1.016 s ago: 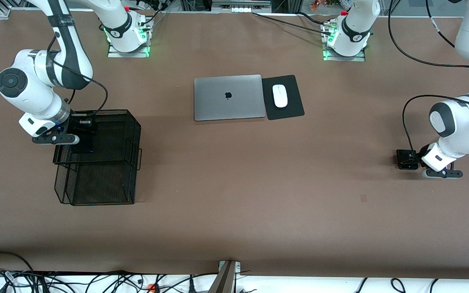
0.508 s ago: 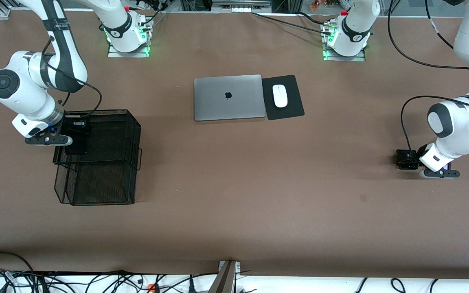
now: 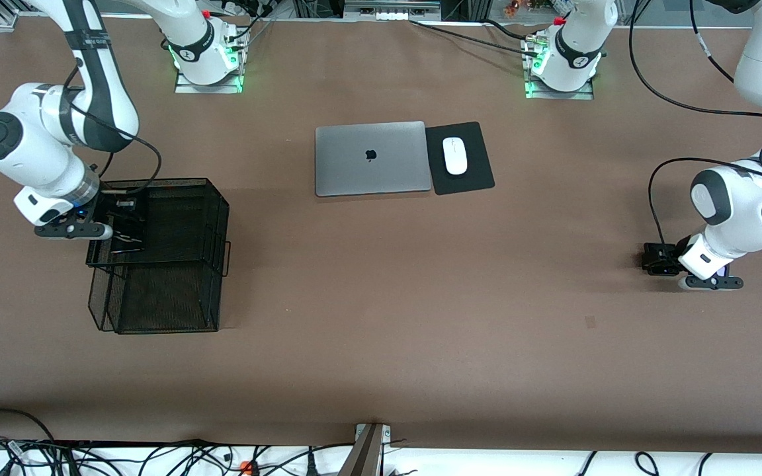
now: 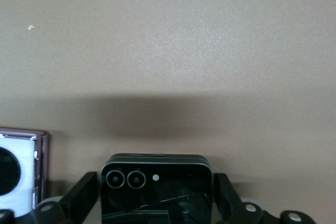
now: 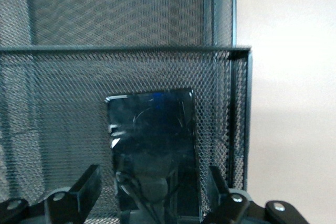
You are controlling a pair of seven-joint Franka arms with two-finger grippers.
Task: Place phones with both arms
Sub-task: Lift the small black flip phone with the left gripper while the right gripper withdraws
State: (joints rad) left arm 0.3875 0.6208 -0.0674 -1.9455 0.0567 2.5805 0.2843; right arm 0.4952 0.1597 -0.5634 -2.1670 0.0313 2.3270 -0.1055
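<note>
Reaching down at the edge of the front view by its own end of the table, the right arm (image 3: pixel 57 132) has the right gripper (image 5: pixel 152 174) lowered into the upper corner of a black mesh basket (image 3: pixel 182 264). Its fingers (image 5: pixel 86 182) stand apart, one on each side of the long black phone (image 5: pixel 152 145), with a thin gap showing on both sides, so the claw is open and grips nothing. The phone lies on the basket's mesh floor, close to one side wall.

Up in the middle of the frame, on the brown table (image 3: pixel 381 297), a closed grey laptop (image 3: pixel 372 157) lies just beside a black mouse pad (image 3: pixel 470 182) carrying a white mouse (image 3: pixel 455 155).

At mid-height by its own end of the table, the left arm (image 3: pixel 745 211) holds the left gripper (image 4: pixel 156 179) low over the tabletop. Its fingers (image 4: pixel 84 195) are spread around the small black flip phone (image 4: pixel 157 192), which lies flat on the table with its two lenses up. The fingers sit right beside its edges; I cannot tell whether they touch it. Just beside that phone lies the lilac-white flip phone (image 4: pixel 18 166), only partly in the wrist view.
</note>
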